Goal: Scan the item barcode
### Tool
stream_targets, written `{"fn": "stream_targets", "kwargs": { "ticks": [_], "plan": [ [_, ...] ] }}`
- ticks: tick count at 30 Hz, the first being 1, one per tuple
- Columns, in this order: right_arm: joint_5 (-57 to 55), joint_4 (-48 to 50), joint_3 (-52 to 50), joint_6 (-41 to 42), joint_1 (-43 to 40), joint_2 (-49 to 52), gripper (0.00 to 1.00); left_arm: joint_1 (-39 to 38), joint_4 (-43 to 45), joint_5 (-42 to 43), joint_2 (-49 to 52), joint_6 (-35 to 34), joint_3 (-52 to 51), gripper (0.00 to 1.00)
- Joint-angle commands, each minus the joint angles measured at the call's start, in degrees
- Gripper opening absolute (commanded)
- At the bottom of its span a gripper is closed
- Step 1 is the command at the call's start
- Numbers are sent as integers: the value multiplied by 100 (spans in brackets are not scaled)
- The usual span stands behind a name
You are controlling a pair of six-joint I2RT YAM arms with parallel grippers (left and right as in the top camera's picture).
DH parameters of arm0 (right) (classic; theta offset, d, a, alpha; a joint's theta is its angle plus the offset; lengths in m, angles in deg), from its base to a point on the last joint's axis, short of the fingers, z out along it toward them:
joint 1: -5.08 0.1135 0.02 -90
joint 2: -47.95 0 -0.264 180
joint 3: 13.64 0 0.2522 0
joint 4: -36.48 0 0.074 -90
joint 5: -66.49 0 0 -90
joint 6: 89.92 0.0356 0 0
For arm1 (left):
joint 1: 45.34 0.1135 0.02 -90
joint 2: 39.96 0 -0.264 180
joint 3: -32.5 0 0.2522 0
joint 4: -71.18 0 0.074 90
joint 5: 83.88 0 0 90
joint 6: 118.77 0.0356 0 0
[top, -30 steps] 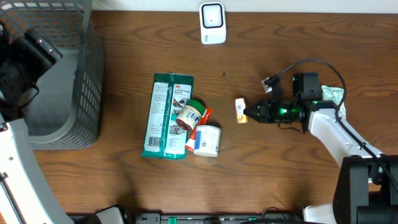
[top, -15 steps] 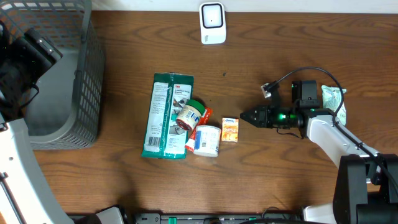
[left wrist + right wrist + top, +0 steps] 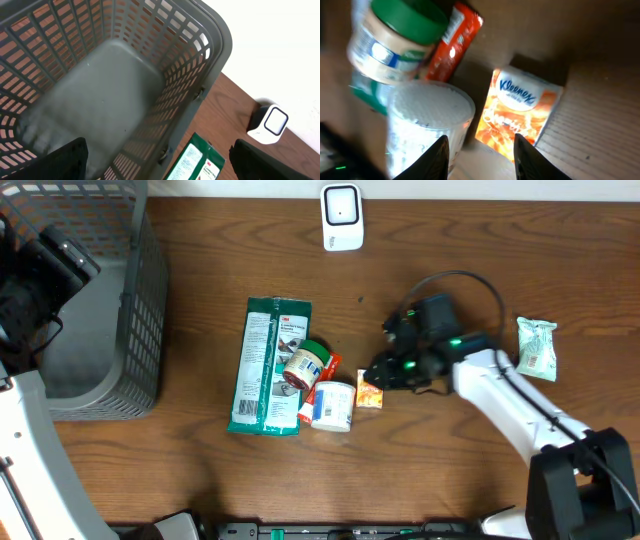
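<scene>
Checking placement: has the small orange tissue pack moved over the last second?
Yes. The small orange tissue pack has shifted left and toward the near edge, ending beside the stationary white plastic cup.

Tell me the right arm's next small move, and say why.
Probably ease the right gripper down and close its jaws on the Kleenex pack. The jaws stand apart over it, and the pack lies loose on the table, close beside the white cup. It likely has to be picked up before its barcode can face the scanner at the table's far edge.
</scene>
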State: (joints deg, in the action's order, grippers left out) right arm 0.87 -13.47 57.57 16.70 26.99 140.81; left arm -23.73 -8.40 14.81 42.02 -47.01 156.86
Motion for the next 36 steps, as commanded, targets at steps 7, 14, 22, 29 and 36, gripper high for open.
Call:
{"fn": "stream_targets", "kwargs": {
  "ticks": [7, 14, 22, 29, 36],
  "plan": [
    [-1880, -66, 57, 457, 1097, -72, 38, 24, -11, -13, 4, -50, 11, 88],
    [-2586, 2, 39, 702, 1423, -70, 37, 24, -11, -13, 4, -50, 11, 88],
    [-2715, 398, -238, 887, 1532, -66, 36, 24, -11, -13, 4, -52, 11, 88],
    [-2756, 949, -664, 929, 1528, -59, 37, 24, -11, -13, 4, -50, 11, 88],
    [-2900, 1220, -861, 929, 1526, -59, 37, 24, -11, -13, 4, -50, 11, 88]
  ]
}}
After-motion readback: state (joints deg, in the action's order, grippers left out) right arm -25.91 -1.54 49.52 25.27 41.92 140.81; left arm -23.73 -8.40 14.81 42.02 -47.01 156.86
